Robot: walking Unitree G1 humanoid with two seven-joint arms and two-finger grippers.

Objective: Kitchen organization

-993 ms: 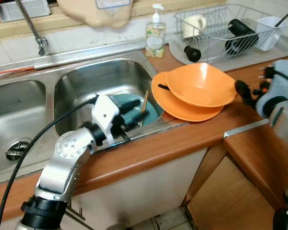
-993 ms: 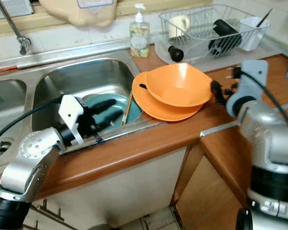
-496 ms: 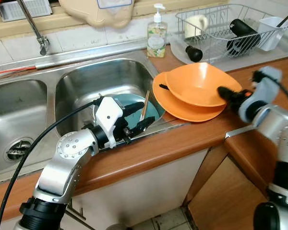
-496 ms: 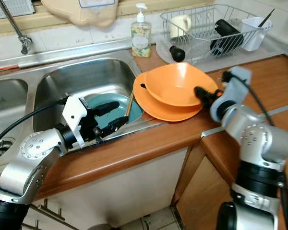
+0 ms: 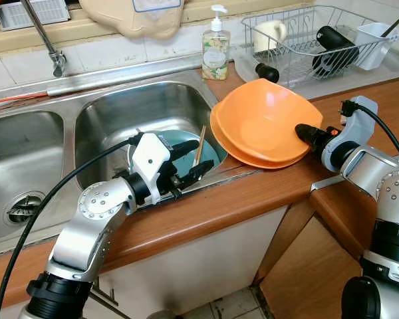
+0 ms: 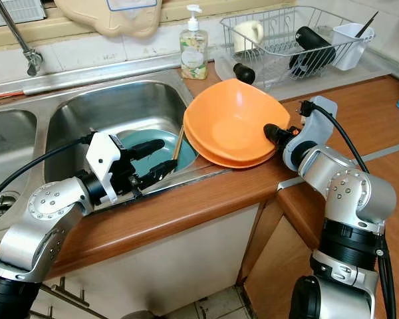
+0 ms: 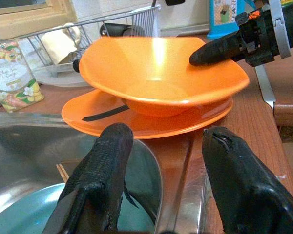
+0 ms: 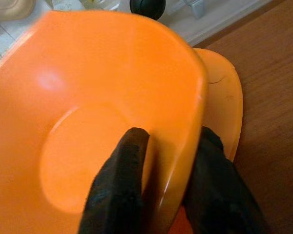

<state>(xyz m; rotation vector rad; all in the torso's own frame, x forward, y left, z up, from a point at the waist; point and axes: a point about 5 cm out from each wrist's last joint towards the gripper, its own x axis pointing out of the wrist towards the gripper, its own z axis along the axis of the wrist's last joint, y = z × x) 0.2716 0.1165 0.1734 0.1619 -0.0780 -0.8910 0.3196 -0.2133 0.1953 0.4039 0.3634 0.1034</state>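
— Where's the bowl now?

— On the bench, at the right rim of the sink, sitting on the orange plate and tipped up toward the sink. My right gripper is clamped on its near rim, one finger inside, one outside.

— And your left?

— My left gripper hangs over the sink's front edge with its fingers apart, holding nothing.

— How do you mean to lift it well?

— I'd judge the pinch is on the rim alone, so the bowl could swing or slip. Lift slowly, keep it from scraping the plate, and carry it low. The rack at the back right corner looks the likely place, though that's my guess from the task.

— What's in things?

— Bowl looks empty. The plate has a dark streak on it. In the sink lie a teal plate and chopsticks leaning on the basin wall. The rack holds a mug, a black item and a white cup with a utensil in it. A soap bottle stands behind the sink
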